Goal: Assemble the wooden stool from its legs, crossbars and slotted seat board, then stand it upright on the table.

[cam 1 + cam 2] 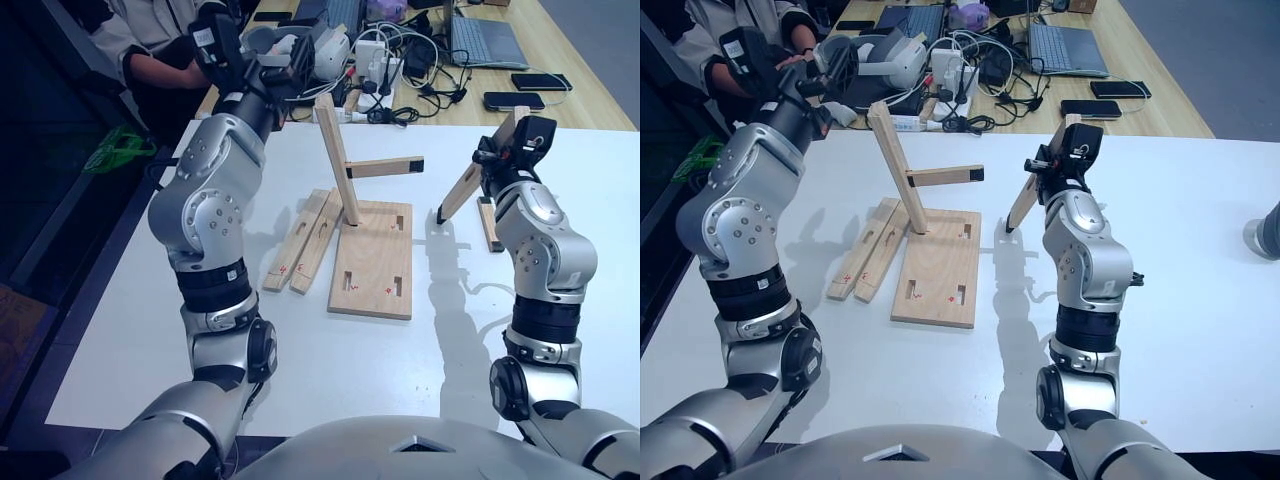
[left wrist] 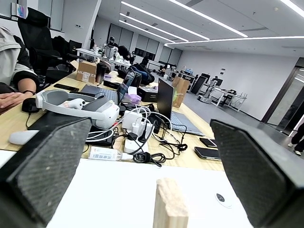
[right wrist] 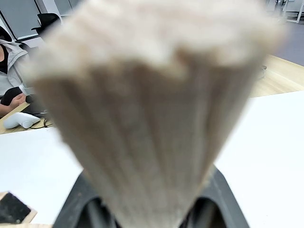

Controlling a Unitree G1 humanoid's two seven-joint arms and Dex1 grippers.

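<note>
Held leg (image 3: 152, 95) slants from right end effector (image 1: 497, 160) down toward seat board (image 1: 375, 265).

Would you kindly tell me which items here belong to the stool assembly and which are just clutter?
Job: seat board, upright leg with crossbar, two loose legs, held leg in right gripper, wooden piece beside it.
Clutter: headset, laptop, phones, cables.

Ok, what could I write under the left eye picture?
The right fingers hold a tilted wooden leg beside the seat board, where a second leg with a crossbar stands.
</note>
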